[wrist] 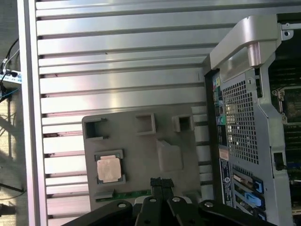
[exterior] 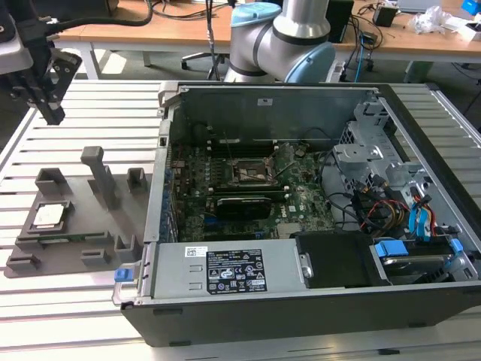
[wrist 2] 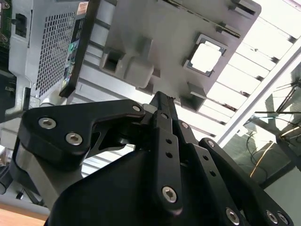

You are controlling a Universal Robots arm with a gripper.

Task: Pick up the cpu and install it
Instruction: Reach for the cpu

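Item: cpu [exterior: 49,216], small square chip with a pale metal top. It is seated flat in a square pocket of a grey tray [exterior: 75,248], which lies on the slatted table [exterior: 83,98] at the exterior view's left, just beside the open case [exterior: 301,316]. In both wrist views the cpu [wrist: 109,168] [wrist 2: 206,57] is seen bare and untouched.

Item: gripper [exterior: 51,113], black, hung above the far left of the table, well apart from the cpu. In the second wrist view its fingertips [wrist 2: 162,98] are seen pressed together with nothing between them; the same is seen in the first wrist view [wrist: 160,181].

Item: case, lying open. A dark socket [exterior: 252,171] is seen on the board, with a black card [exterior: 244,204] just near of it.

Labels: a white printed sticker [exterior: 235,271] is fixed to the grey box at the near side; a small white one [exterior: 264,101] to the far wall.
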